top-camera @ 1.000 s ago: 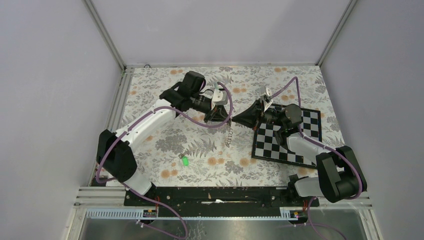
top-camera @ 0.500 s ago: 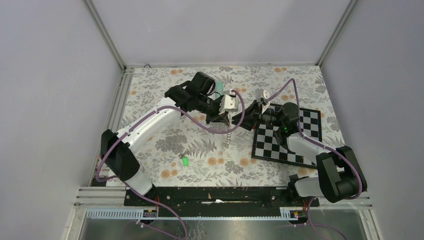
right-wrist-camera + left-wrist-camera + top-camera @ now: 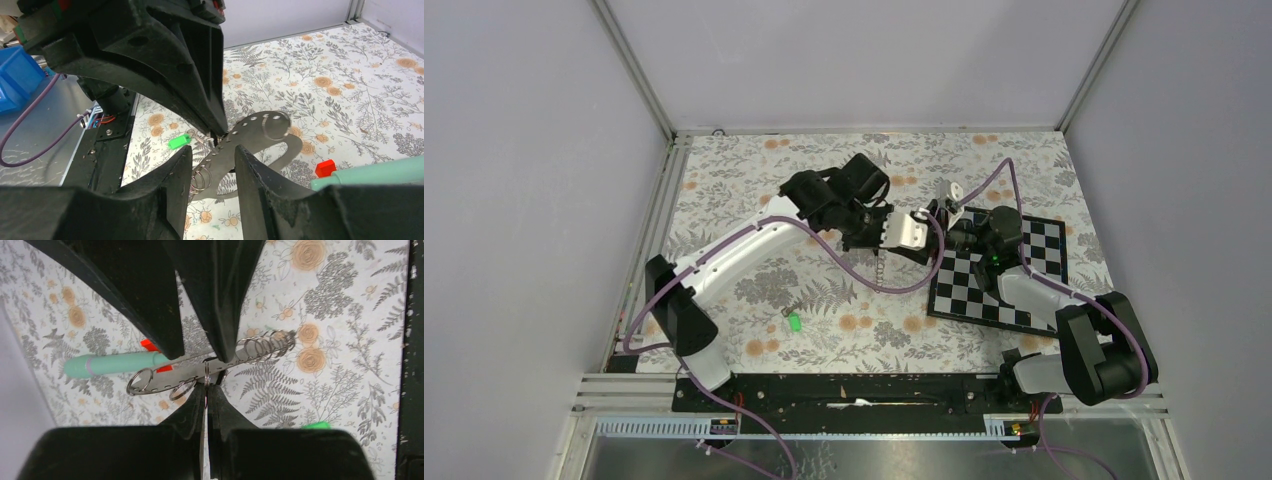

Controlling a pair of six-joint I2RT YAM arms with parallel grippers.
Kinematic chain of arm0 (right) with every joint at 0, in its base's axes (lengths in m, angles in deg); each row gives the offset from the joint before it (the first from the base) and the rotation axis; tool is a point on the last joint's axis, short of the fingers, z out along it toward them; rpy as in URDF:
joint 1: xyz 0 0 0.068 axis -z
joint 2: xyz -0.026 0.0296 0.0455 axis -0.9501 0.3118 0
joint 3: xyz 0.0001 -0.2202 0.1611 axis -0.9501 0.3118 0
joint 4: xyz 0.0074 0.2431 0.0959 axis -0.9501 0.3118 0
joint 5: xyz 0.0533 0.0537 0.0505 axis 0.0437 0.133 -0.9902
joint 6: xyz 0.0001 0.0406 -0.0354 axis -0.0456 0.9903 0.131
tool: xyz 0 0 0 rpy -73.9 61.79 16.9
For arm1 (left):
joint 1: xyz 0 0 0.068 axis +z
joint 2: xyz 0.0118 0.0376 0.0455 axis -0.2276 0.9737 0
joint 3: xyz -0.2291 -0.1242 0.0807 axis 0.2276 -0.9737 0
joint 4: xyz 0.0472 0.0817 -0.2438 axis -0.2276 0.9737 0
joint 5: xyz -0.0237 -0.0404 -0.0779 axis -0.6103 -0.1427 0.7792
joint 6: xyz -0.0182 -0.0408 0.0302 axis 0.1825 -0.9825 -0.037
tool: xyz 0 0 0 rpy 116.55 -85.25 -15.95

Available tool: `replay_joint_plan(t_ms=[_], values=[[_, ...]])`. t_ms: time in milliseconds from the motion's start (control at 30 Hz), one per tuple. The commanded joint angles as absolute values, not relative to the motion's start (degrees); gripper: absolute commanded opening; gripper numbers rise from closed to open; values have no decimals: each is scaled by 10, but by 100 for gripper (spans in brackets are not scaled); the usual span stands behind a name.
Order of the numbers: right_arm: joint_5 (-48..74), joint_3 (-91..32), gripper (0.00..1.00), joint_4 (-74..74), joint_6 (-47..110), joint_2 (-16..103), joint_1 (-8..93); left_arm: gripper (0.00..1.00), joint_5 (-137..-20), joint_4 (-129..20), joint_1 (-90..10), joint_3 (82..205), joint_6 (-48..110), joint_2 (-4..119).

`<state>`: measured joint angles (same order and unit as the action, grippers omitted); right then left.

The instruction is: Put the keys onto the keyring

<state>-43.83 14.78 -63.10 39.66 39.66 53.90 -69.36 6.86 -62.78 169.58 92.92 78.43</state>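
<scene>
- Left wrist view: your left gripper (image 3: 206, 386) is clamped tight on the keyring (image 3: 165, 382), mid-strap, holding it above the table (image 3: 350, 340).
- Your right gripper (image 3: 212, 161) stands part-open, both fingertips in front of the same face of the strap, apparently not pinching it.
- The strap looks thin, stiff, light and slick. Its small rings (image 3: 140, 382) and coil spring (image 3: 265, 345) hang loose, so grip the flat faces.
- The green-headed key (image 3: 179, 141) lies on the table, well apart. It is tiny, so take it by the plastic head.

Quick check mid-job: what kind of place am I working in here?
Probably a lab test cell, not a home: plain grey walls framed in aluminium rails, a floral cloth as work surface, a checkerboard lying on it.
</scene>
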Motion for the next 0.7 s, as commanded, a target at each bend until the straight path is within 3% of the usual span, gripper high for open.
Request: replay_joint_plan(t_ms=[0, 667], values=[[-456, 153, 43, -678, 404, 395, 538, 0, -772, 109, -642, 1772, 941, 802], [-440, 154, 40, -703, 410, 397, 520, 0, -685, 112, -643, 1798, 914, 811]])
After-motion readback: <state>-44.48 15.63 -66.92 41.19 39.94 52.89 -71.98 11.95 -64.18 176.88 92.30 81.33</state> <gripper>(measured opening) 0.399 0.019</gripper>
